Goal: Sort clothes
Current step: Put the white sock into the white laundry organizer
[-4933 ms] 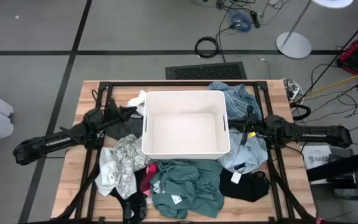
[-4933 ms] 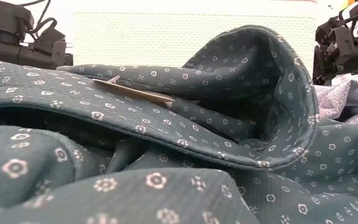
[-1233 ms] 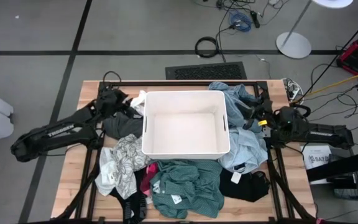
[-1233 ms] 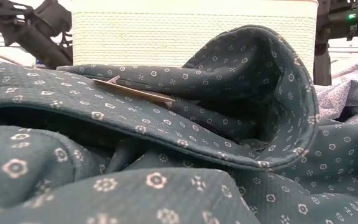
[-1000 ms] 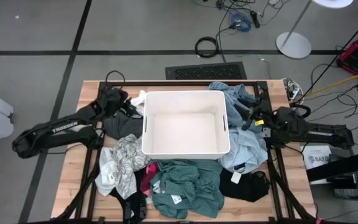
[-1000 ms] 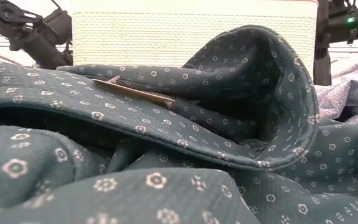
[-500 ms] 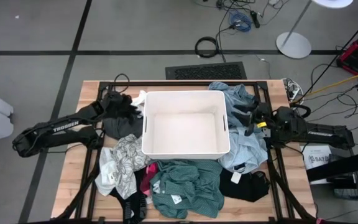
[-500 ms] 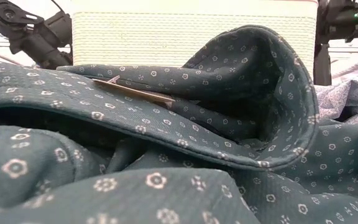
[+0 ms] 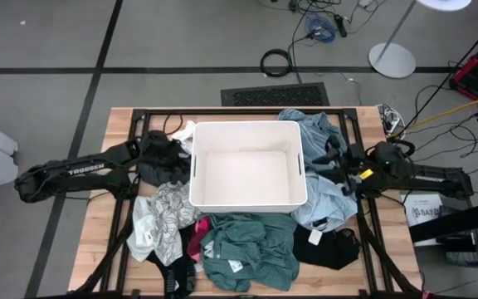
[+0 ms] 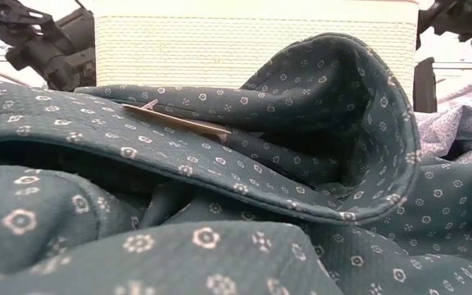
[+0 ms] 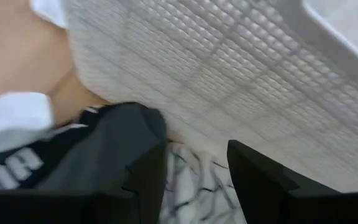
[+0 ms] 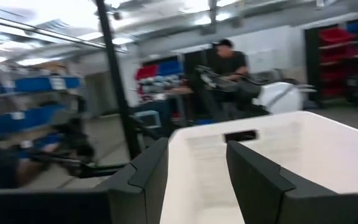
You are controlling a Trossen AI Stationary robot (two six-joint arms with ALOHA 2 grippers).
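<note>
The white bin (image 9: pixel 247 201) stands mid-table with clothes around it. A black garment with white lettering (image 11: pixel 55 168) lies left of the bin. A white-grey patterned one (image 9: pixel 164 218), a dark red one (image 9: pixel 192 241) and a teal-green one (image 9: pixel 247 249) lie toward the near edge. The light blue one (image 9: pixel 322 195) lies at the right. My left gripper (image 9: pixel 175 155) hangs open beside the bin's left wall (image 11: pixel 229 81), above the black garment. My right gripper (image 9: pixel 329 162) is open above the light blue garment, facing the bin's right wall (image 12: pixel 278 149).
Another black garment (image 9: pixel 332 246) lies at the near right. The black frame rails (image 9: pixel 222 110) run along the table's edges. In the low view the teal-green garment (image 10: pixel 220 205) fills the foreground. A person (image 12: pixel 229 62) stands in the room beyond the table.
My left gripper has moved toward the table's near edge and closer to the bin's left wall, coming down over the black garment. My right gripper has shifted slightly toward the near edge beside the bin. No garment has moved.
</note>
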